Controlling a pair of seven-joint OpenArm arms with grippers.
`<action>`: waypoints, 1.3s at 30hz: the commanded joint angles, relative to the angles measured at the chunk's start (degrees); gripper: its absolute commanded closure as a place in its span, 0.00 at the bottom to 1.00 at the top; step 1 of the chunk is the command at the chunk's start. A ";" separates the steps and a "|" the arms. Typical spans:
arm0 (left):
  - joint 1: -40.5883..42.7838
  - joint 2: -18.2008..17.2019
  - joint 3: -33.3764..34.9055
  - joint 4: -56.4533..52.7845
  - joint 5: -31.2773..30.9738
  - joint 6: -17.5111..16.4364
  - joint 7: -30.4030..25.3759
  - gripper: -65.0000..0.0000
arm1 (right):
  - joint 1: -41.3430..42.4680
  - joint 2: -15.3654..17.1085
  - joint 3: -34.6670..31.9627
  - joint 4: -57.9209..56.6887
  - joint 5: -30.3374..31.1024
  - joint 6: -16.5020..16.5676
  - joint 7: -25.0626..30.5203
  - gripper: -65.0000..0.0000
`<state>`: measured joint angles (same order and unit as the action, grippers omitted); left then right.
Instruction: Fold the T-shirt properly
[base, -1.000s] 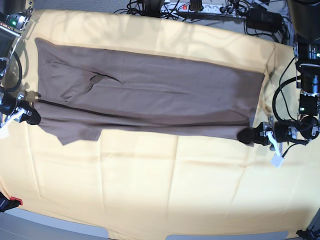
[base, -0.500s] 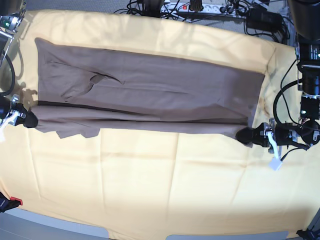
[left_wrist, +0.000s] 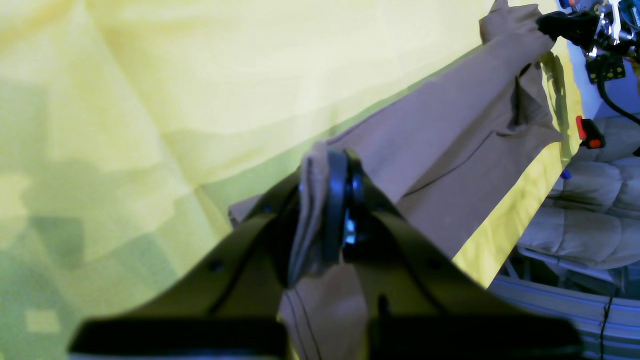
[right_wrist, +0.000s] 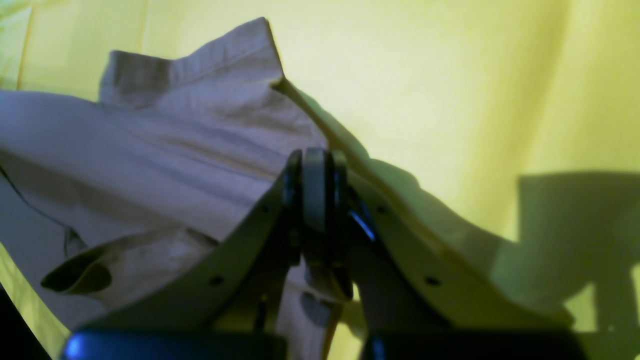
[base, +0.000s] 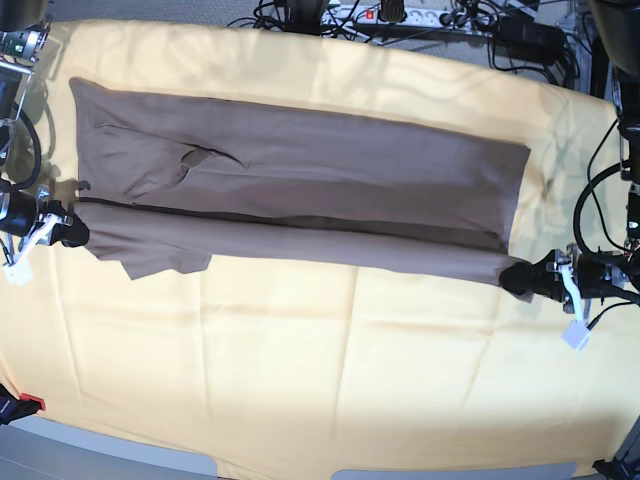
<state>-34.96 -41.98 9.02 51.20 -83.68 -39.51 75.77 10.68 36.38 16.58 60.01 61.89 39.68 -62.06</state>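
Note:
The taupe T-shirt (base: 300, 185) lies stretched sideways across the pale yellow table cloth (base: 330, 360), folded lengthwise into a long band. My left gripper (base: 515, 278) is shut on the shirt's near right corner; the left wrist view shows fabric (left_wrist: 450, 130) bunched between its fingers (left_wrist: 336, 210). My right gripper (base: 72, 233) is shut on the shirt's near left corner by the sleeve; the right wrist view shows the sleeve fabric (right_wrist: 175, 130) spread beyond its closed fingers (right_wrist: 315, 195). The near edge hangs taut between both grippers.
Cables and a power strip (base: 400, 15) lie along the table's far edge. A red-tipped object (base: 25, 403) sits at the near left corner. Arm bases stand at the far left (base: 20, 45) and far right (base: 625, 120).
Both grippers have shifted right with the shirt's near edge. The left gripper has moved right and slightly toward the near side, stretching the near edge tauter.

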 joint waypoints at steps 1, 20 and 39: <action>-1.84 -1.11 -0.48 0.79 -1.32 -0.49 0.94 1.00 | 1.40 1.70 0.37 1.03 0.74 0.32 1.01 1.00; 2.71 -1.27 -0.48 6.58 -1.32 -0.49 4.23 1.00 | 1.66 2.21 0.37 1.09 1.29 0.32 -3.67 1.00; 5.35 -2.51 -0.48 15.56 -1.32 -0.49 4.23 1.00 | 1.55 3.67 0.37 6.25 8.61 0.32 -12.85 1.00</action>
<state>-28.23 -43.48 9.02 66.00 -83.64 -39.57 79.96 10.98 38.39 16.58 65.30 69.49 39.70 -75.11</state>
